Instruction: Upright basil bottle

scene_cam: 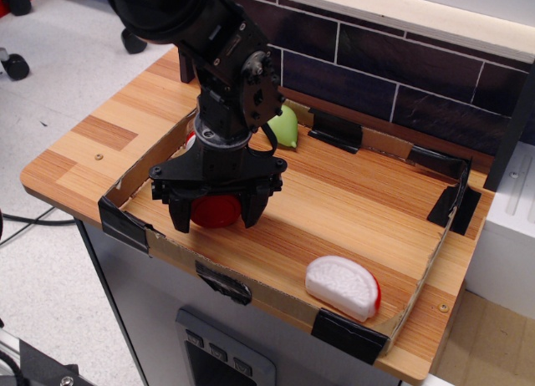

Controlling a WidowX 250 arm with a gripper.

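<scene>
The basil bottle (216, 211) lies on its side at the left end of the cardboard tray (251, 273), red cap facing the front. Only the cap and a sliver of the label behind the arm show; the rest is hidden under my gripper. My gripper (216, 212) is down over the bottle, pointing downward, with one black finger on each side of the red cap. The fingers (179, 214) stand close to the cap with the jaws still spread, so it looks open around it.
A small green pear (285, 124) lies at the tray's back wall, just behind my arm. A white half-round piece with a red edge (341, 286) lies at the front right. Low cardboard walls with black tape ring the tray. A dark tiled wall stands behind.
</scene>
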